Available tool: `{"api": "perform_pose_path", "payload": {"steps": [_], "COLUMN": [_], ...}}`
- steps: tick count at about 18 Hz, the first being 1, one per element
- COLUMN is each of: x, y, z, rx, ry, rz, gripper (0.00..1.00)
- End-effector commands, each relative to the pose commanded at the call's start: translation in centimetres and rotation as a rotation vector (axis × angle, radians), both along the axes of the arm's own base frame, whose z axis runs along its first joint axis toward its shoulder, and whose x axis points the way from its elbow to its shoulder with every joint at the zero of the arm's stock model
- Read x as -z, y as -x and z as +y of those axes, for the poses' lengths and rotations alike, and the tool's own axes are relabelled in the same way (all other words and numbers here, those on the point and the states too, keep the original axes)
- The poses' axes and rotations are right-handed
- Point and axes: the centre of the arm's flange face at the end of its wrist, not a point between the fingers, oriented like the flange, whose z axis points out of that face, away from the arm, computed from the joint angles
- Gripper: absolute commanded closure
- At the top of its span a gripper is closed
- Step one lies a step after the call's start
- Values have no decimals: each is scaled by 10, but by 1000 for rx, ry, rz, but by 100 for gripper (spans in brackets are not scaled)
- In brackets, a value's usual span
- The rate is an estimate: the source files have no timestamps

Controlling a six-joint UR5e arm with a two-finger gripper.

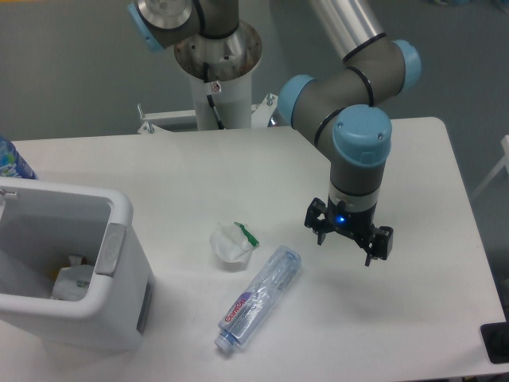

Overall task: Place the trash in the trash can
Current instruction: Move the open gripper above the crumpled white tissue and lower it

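With the gripper (347, 240) hanging open and empty over the table right of the wrapper (231, 242) and bottle (259, 298), both lying well right of the bin (119, 239), the crushed bottle looks likely to slip from a shallow pinch.

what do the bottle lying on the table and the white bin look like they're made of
Bottle: thin clear plastic, glossy; the table shows through its dented body, with a pink-purple label. Bin: likely hard molded plastic, smooth white with thick rounded rim and a grey patch.
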Motion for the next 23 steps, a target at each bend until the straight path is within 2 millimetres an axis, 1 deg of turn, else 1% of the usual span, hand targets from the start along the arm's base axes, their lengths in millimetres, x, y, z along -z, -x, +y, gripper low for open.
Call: {"api": "perform_pose_path", "payload": {"steps": [3,6,8,10,11,13,16,18,20,23], "x": [1,3,17,25,29,32,27,32,38,40], "y": [-2,-21,-43,-67,-82,-111,-142,-158,-170,-175], "z": [0,-5,-9,-18,-16,-12,-9,-14,-18,-15], "rx": [2,7,24,36,53,86,123,137,145,152], "ry": [0,7,21,19,14,16,0,-20,-46,-56], "rz": [-3,-18,-48,-47,-42,-44,-52,-88,-127,-142], "gripper": [0,0,0,0,0,0,0,0,0,0]}}
